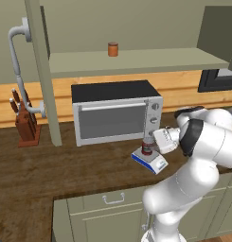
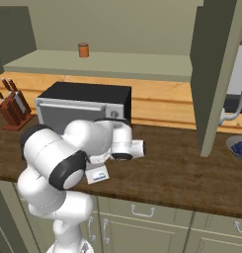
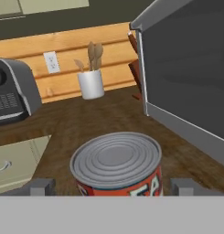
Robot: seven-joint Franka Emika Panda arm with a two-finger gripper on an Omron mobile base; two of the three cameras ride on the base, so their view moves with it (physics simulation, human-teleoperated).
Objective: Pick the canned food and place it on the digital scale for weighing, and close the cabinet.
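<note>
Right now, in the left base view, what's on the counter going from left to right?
Knife block → toaster oven → canned food standing on the digital scale.

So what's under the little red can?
The canned food stands on the digital scale, beside the gripper and in front of the toaster oven. The can covers part of the grey plate, so that patch stays hidden.
</note>
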